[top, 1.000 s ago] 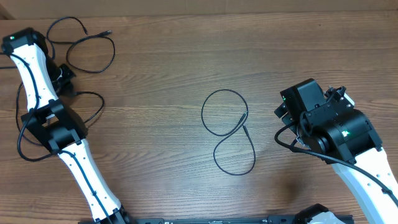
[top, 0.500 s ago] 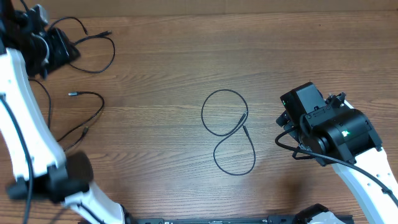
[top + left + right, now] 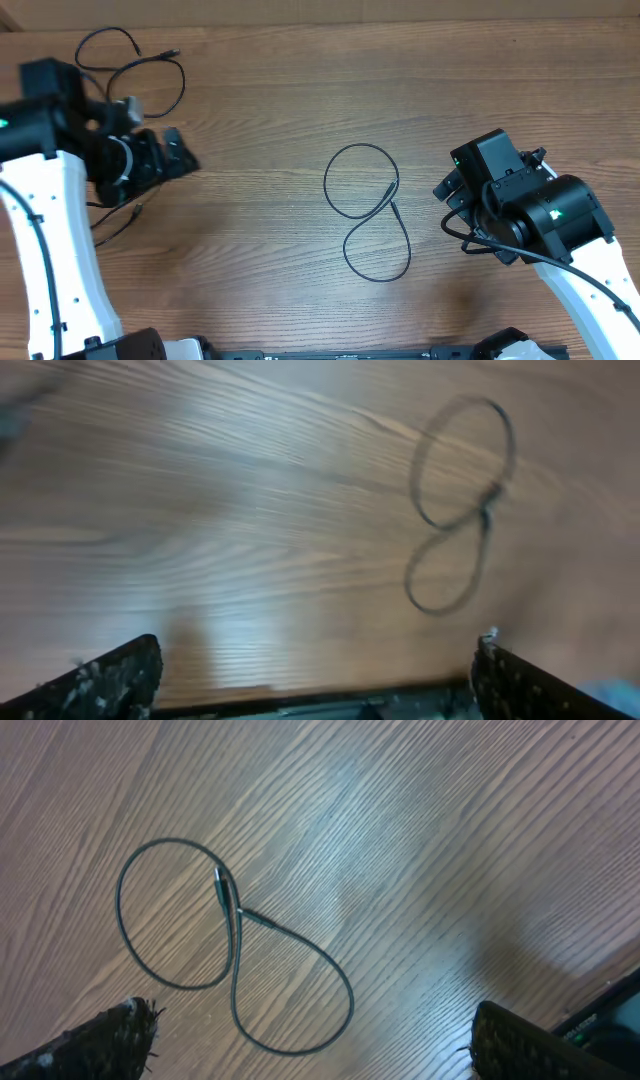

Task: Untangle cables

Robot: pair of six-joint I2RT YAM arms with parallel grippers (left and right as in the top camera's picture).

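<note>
1. Lying near the middle of the counter, the figure-eight cable forms two loops that cross where its two slim plug ends meet. It touches no other cord.
2. The left pincer is spread wide. In its wrist view the two fingers sit at opposite lower corners with only bare wood between them, pinching nothing. That view is blurred.
3. Seen from overhead, the left pincer hangs over the left part of the counter. It points towards the figure-eight cable and is well apart from it.
4. The right pincer is likewise spread, with a finger at each lower corner of its wrist view and nothing between them. The figure-eight cable lies on the wood ahead of it, apart from both fingers.
5. From overhead, the right arm reaches in from the right side of the counter. Its head is near the figure-eight cable but not touching it.
6. The tangled cables lie at the far left corner as several thin black loops overlapping one another, with one plug end pointing right.
7. Another cable shows only in part beside the left arm; the rest is hidden under the arm.
</note>
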